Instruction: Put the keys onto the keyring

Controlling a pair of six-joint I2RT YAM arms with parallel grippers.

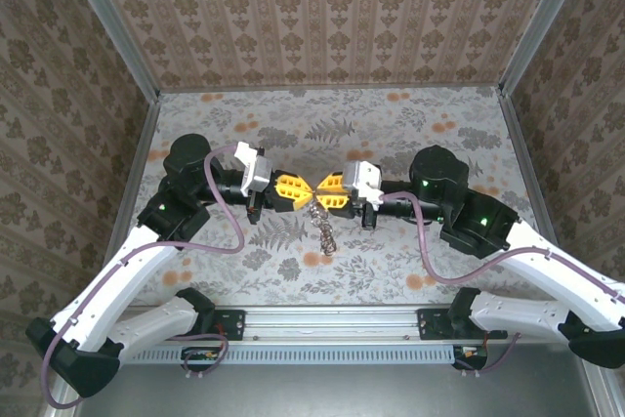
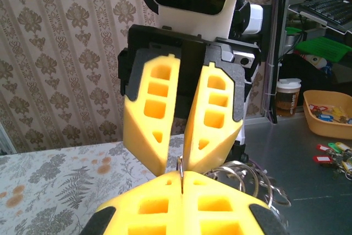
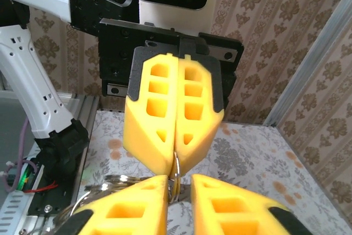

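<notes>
Overhead, the two arms meet tip to tip above the middle of the floral desk [image 1: 420, 261]. The left jaws and the right jaws face each other, their yellow fingers [image 1: 288, 190] almost touching at the points. Below that meeting point the keyring [image 1: 320, 225] hangs as a short, tangled, chain-like strand over the desk.

From the left wrist, the left jaws sit at the bottom edge, pressed fully together, with a thin wire of the keyring standing up out of their seam. More silvery rings [image 2: 245, 174] of the keyring bunch up just to the right of them. Opposite, the right jaws point down at the seam, their fingers [image 2: 137, 136] spread at the base and narrowing to a slim gap at the tips. Beyond the cell stand a paper cup [image 2: 287, 94] and a yellow tub [image 2: 330, 125] of coloured tags.

From the right wrist, the right jaws are slightly apart, the thin wire standing in the gap; I cannot tell whether they touch it. The left jaws opposite are closed on that wire.
</notes>
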